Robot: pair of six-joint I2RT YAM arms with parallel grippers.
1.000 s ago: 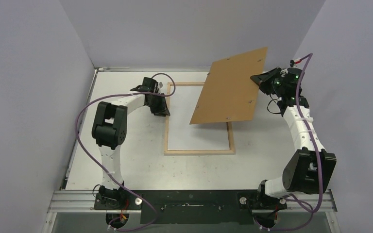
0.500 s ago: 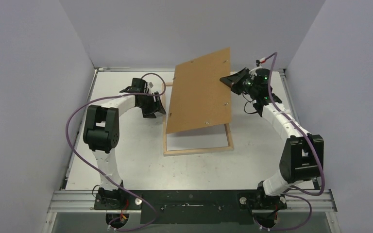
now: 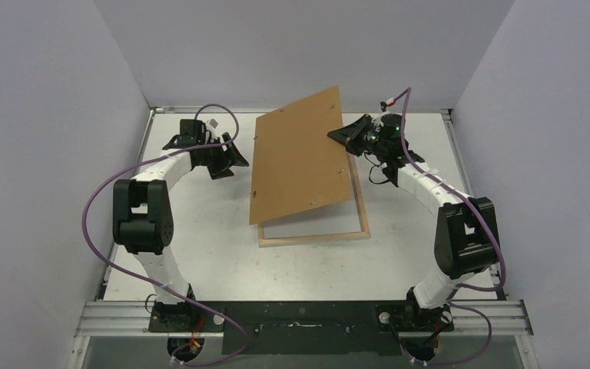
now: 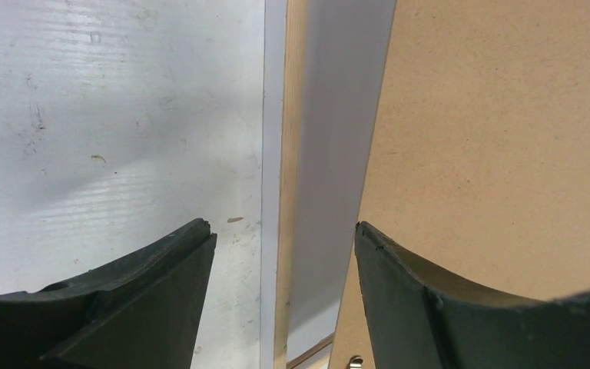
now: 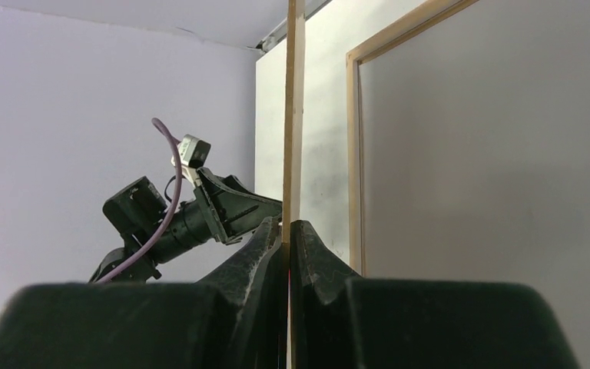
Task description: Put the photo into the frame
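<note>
**Board gripped on edge, tilted over the frame**

Right gripper [image 3: 339, 132] is clamped tight on the right edge of the brown hardboard sheet [image 3: 299, 161]. In the right wrist view the two fingers [image 5: 265, 242] are pressed flat against the thin edge, one on each side. The sheet hangs tilted, its right side raised, its near left corner low over the frame [image 3: 315, 235].

Over to the left gripper [image 3: 234, 158]: jaws spread wide and holding nothing, just beside the sheet's left edge and apart from it. From its wrist camera the frame's pale wood rim [image 4: 292, 154] runs between the fingertips below.

The frame lies flat on the table [image 3: 200, 231]. Only its near rail and part of its right rail show from above; the board covers the rest. The strip inside the rim looks plain and pale. Whether that is the photo lying there, I cannot tell.
</note>
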